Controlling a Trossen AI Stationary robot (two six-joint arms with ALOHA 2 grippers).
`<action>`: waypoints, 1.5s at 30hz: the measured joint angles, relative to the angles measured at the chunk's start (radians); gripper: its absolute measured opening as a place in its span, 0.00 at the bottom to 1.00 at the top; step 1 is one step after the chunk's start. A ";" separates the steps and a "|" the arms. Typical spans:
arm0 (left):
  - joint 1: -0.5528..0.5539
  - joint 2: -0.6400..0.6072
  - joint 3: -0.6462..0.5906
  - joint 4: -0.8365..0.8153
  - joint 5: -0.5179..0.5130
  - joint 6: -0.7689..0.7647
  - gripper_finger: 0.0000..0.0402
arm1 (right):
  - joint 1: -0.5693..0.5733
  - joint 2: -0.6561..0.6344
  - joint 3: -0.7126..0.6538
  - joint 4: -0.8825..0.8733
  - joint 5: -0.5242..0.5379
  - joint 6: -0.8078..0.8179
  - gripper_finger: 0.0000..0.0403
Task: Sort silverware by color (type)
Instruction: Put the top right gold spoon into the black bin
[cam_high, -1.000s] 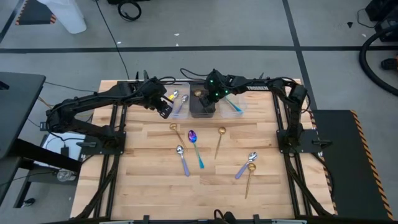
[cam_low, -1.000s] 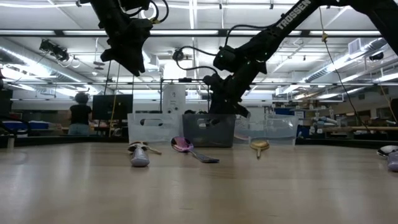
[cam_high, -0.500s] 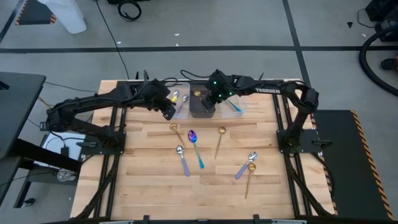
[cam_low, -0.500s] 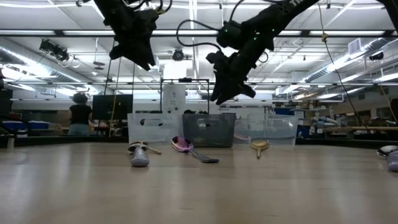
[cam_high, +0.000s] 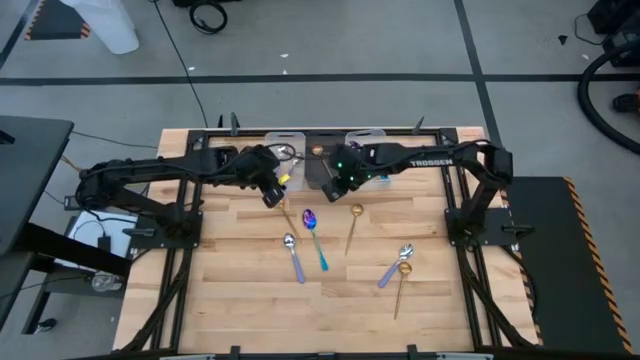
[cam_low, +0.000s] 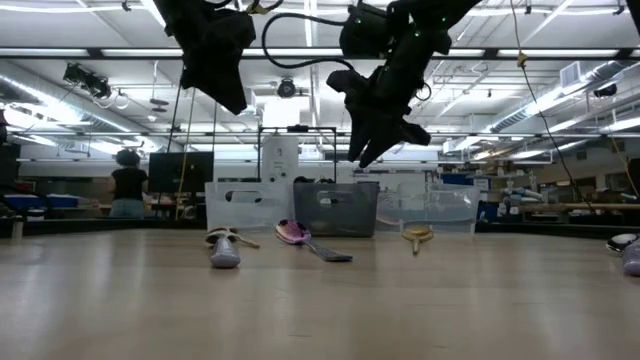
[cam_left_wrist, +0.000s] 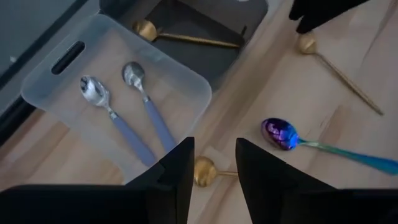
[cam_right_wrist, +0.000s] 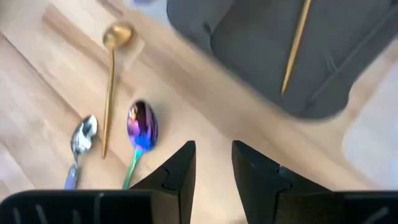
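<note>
Six loose spoons (cam_high: 315, 226), gold, lavender-handled and one iridescent purple-bowled, are lying mid-frame on the wooden table (cam_high: 240, 300) in the high view. The left wrist view is showing two lavender-handled spoons (cam_left_wrist: 143, 102) inside the clear plastic bin (cam_left_wrist: 74, 59). The left gripper (cam_high: 272, 192) and right gripper (cam_high: 333, 184) are hovering narrowly parted, both empty.

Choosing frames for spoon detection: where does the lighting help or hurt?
Low view: bright ceiling lights behind leave the left gripper and right gripper as black silhouettes. High view: even light, only faint shadows on the table. Left wrist view: small glints on the purple-bowled spoon.
</note>
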 joint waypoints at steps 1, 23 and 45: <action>-0.007 0.001 0.000 0.006 -0.006 0.012 0.31 | 0.012 0.000 0.000 -0.016 0.001 0.019 0.28; -0.024 0.010 0.000 0.084 -0.048 0.019 0.31 | 0.165 0.003 -0.125 -0.140 0.048 0.332 0.46; -0.020 0.007 0.000 -0.232 -0.167 0.012 0.31 | 0.200 0.004 -0.303 0.070 0.109 0.433 0.46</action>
